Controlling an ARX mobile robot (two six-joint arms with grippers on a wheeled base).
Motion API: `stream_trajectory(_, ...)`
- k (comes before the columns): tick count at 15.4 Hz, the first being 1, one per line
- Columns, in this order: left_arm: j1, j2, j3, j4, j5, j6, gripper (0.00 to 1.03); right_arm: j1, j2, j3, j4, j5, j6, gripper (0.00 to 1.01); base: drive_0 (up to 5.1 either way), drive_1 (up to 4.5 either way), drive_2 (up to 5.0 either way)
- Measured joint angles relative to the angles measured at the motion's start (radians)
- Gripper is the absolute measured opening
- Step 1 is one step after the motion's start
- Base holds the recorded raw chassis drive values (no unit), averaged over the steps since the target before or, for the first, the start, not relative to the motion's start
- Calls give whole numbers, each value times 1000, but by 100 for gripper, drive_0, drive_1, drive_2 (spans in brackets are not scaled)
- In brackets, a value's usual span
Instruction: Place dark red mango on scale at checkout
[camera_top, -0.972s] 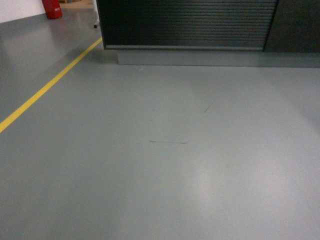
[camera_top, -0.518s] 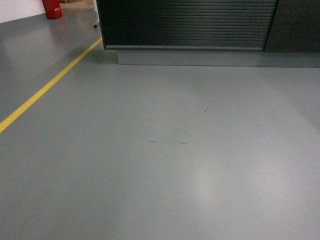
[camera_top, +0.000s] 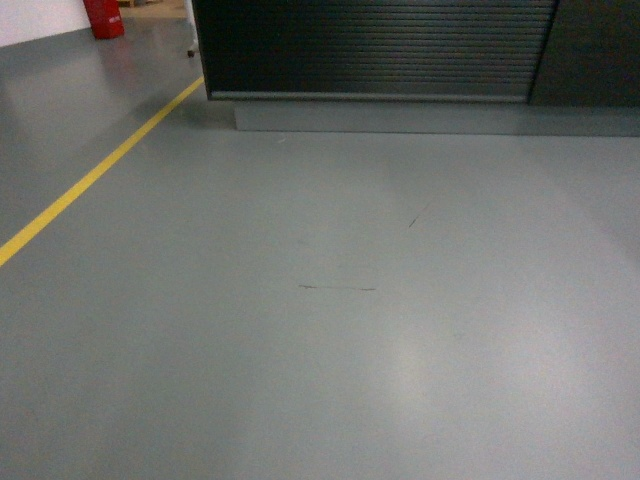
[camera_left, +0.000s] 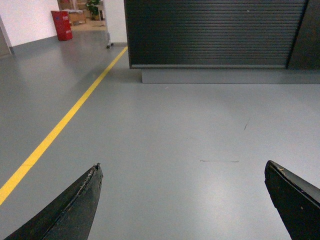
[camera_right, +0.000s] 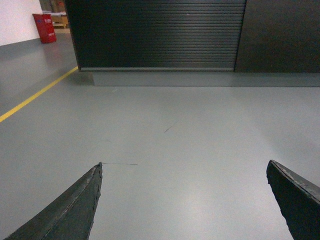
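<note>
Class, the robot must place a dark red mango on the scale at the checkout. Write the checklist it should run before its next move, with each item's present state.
1. Checkout ahead: ok, ribbed front in all views.
2. Floor to it free of obstacles: ok, only faint scuffs.
3. Left hand open: ok, fingers wide apart, nothing between.
4. Right hand open: ok, likewise.
5. Mango held or in sight: not ok, in no view.
6. Scale located: cannot tell, the countertop is out of frame.

The right tool (camera_right: 184, 192), jaws spread wide with nothing between, faces the ribbed checkout (camera_right: 157, 35) across grey floor (camera_right: 200, 130).
</note>
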Motion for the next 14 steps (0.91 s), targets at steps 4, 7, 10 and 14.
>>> stream_trajectory(4, 0, 0, 0, 0, 0, 0, 98, 0, 0, 0, 0, 0, 0, 98, 0, 342, -342)
stream_trajectory(7, 0, 0, 0, -1, 0, 0, 98, 0, 0, 0, 0, 0, 0, 98, -3, 339, -346)
stream_trajectory(10, 0, 0, 0, -2, 1, 0, 98, 0, 0, 0, -3, 0, 0, 98, 1, 345, -343)
stream_trajectory(14, 0, 0, 0, 0, 1, 0, 98, 0, 0, 0, -1, 0, 0, 98, -4, 340, -347)
